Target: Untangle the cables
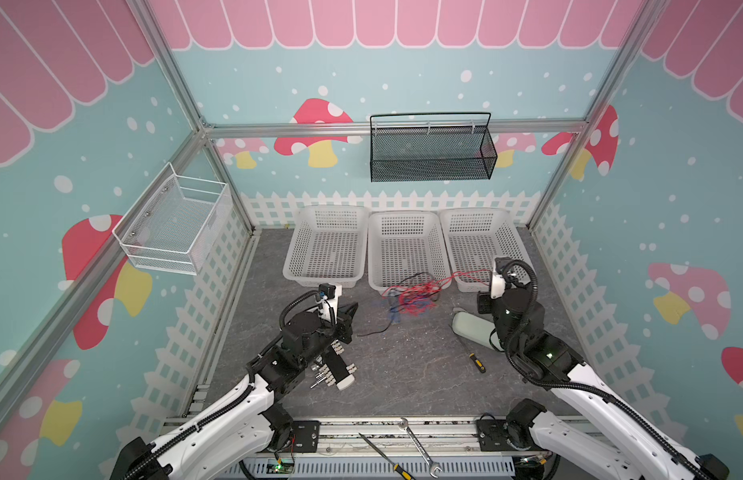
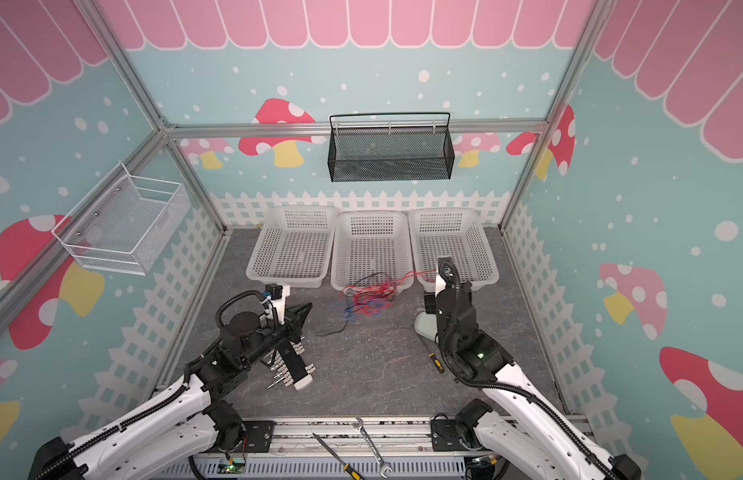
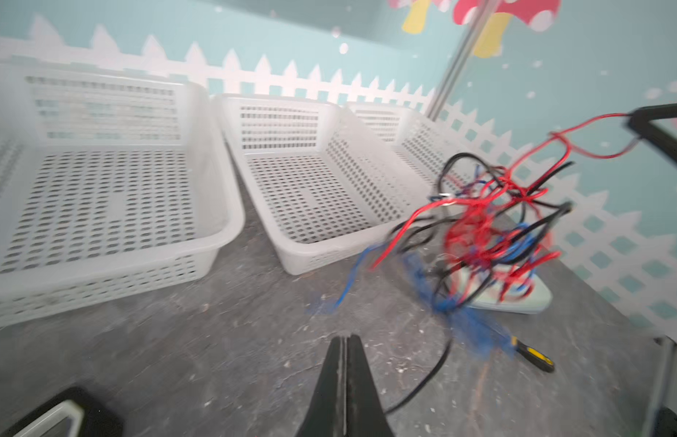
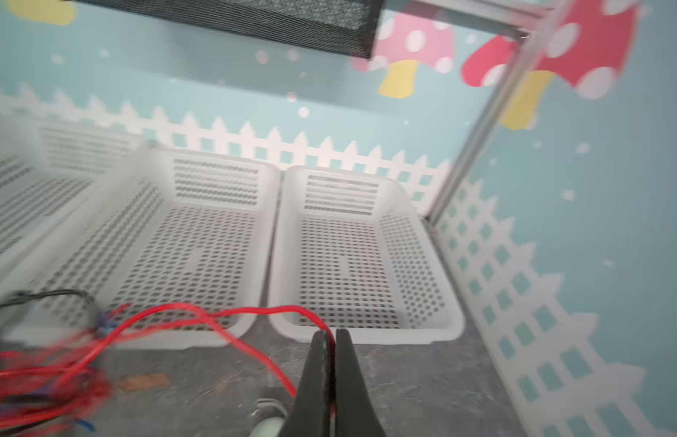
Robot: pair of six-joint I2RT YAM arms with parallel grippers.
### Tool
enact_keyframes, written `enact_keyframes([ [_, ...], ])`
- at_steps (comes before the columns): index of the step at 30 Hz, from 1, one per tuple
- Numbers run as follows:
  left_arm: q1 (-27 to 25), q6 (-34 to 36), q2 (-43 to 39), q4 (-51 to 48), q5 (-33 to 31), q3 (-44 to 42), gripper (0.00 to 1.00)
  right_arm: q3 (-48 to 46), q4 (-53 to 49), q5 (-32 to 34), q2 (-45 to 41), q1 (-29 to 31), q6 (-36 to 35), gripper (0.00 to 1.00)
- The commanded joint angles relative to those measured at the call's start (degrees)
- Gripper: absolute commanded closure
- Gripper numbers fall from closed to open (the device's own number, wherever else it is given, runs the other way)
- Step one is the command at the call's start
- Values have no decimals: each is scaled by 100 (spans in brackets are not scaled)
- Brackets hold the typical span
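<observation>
The right hand (image 4: 331,336) is closed tight on one red strand (image 4: 261,310), pinched between its tips. That strand runs from the hand to the cables (image 1: 411,297), a red, black and blue knot just in front of the middle basket (image 1: 403,217), between the two arms in both top views. The left wrist view shows the knot blurred (the blue ends most of all), so I cannot tell how much of it rests on the surface (image 1: 403,382). One black end (image 1: 376,333) trails over the surface toward the left hand (image 3: 346,340), whose jaws are pressed together with nothing between them. A screwdriver (image 1: 477,362) lies near the right arm, apart from the knot.
</observation>
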Motion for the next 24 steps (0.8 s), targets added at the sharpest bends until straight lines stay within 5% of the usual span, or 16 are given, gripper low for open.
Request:
enact_keyframes([
  [1,49,16,-56,-331,-395,-126,100,260,-5,921,-148,-80,-272,100],
  [5,57,52,-7,-381,-427,-112,100,399,-105,703,25,-89,-327,100],
  [12,58,62,52,298,161,-335,100,470,215,-1842,445,-84,-934,100],
  [18,64,155,246,834,392,-425,100,861,416,-2353,868,-77,-1049,100],
  [24,27,334,587,1545,650,-549,59,1129,528,-3040,959,-83,-1216,100],
])
